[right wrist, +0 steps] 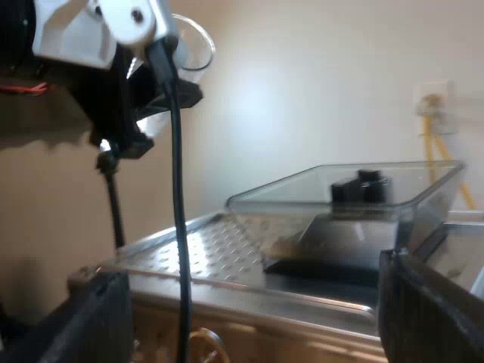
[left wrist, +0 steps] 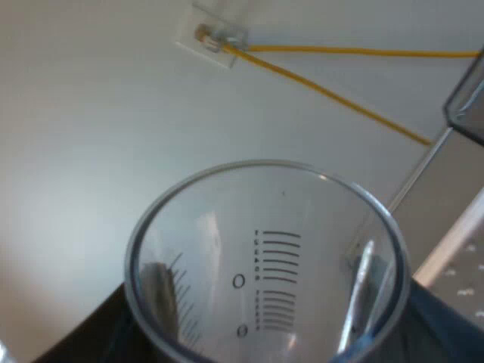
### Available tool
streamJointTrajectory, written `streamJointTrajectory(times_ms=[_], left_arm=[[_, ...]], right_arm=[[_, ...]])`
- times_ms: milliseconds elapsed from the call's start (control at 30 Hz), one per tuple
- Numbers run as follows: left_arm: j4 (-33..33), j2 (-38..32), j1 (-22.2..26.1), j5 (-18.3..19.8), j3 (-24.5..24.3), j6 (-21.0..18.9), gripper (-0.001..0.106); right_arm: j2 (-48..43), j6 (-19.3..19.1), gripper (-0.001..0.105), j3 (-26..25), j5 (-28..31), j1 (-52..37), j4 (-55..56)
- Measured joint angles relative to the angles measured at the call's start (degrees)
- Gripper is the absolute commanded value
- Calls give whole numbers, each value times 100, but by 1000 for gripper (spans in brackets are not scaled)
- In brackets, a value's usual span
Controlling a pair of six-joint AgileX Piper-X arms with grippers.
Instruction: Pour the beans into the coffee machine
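My left gripper (left wrist: 265, 321) is shut on a clear measuring glass (left wrist: 272, 249) with printed scale marks; its dark fingers (left wrist: 157, 291) press on both sides of the glass. The glass's inside looks clear. In the right wrist view the left gripper (right wrist: 144, 98) holds the glass (right wrist: 189, 53) high above the espresso machine's perforated metal top (right wrist: 204, 249). The transparent bean hopper (right wrist: 348, 197) stands on that top, with a dark knob inside. My right gripper (right wrist: 253, 302) is open near the machine's edge, with nothing between its fingers.
A pale wall is behind everything, with a socket (left wrist: 208, 38) and a yellow cable (left wrist: 340, 94) running from it. A corner of the hopper (left wrist: 469, 106) is well away from the glass. A socket and cable (right wrist: 432, 113) hang behind the hopper.
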Motion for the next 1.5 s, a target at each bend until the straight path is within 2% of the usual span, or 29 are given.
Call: streamJointTrajectory(times_ms=[33, 67, 100, 267, 333, 400, 533, 600, 733, 833, 900, 967, 1100, 1133, 1200, 1233, 1300, 1367, 1400, 1467, 1500], left_arm=[[47, -32, 18, 33, 0, -113, 19], [411, -160, 21, 170, 0, -555, 19], [623, -250, 21, 183, 0, -807, 19], [1117, -566, 108, 354, 0, -1449, 19], [1355, -722, 212, 606, 0, -1732, 19], [1657, -934, 371, 1098, 0, -2185, 19], [1957, -1210, 697, 1706, 0, -2579, 19], [2087, -1350, 975, 2048, 0, -2668, 19], [2340, -1550, 1376, 2479, 0, -2817, 19], [2378, -1797, 1651, 2813, 114, -3013, 19], [2378, -2065, 1794, 3040, 365, -3058, 19], [2336, -2342, 1851, 3096, 631, -3057, 19], [2012, -3016, 1946, 3138, 1574, -3079, 19], [1958, -3120, 1945, 3135, 1732, -3080, 19], [1726, -3483, 1944, 3135, 2417, -3080, 19], [1667, -3584, 1944, 3165, 2527, -3080, 19], [1443, -3946, 1944, 3276, 3164, -3194, 19], [1285, -4166, 1944, 3307, 3450, -3266, 19], [1122, -4408, 1944, 3334, 3797, -3409, 19], [1078, -4514, 1944, 3345, 3947, -3482, 19], [1027, -4693, 1944, 3372, 4196, -3596, 19]], right_arm=[[-16, 0, 69, 0, -85, 0, 89], [-33, 0, 69, 0, -127, 0, 185], [-65, 0, 69, -15, -194, 0, 363], [-175, -28, 69, -157, -422, 0, 975], [-255, -138, 69, -293, -610, 0, 1259], [-257, -418, 69, -485, -799, 56, 1690], [-284, -746, 69, -726, -894, 295, 2389], [-284, -788, 69, -736, -905, 487, 2567], [-284, -802, 69, -736, -827, 871, 2646], [-284, -802, 69, -736, -553, 1218, 2667], [-284, -802, 69, -736, -334, 1499, 2683], [-284, -802, 69, -736, -130, 1663, 2695], [-284, -828, 69, -736, 345, 1964, 2895], [-284, -830, 69, -736, 380, 1971, 2936], [-284, -827, 69, -736, 457, 2001, 3084], [-284, -827, 69, -736, 470, 2001, 3106], [-284, -827, 69, -736, 488, 2001, 3128], [-284, -827, 69, -736, 506, 2001, 3128], [-284, -827, 69, -736, 505, 2001, 3128], [-242, -798, 69, -736, 505, 2001, 3128], [-235, -796, 69, -736, 505, 2001, 3128]])
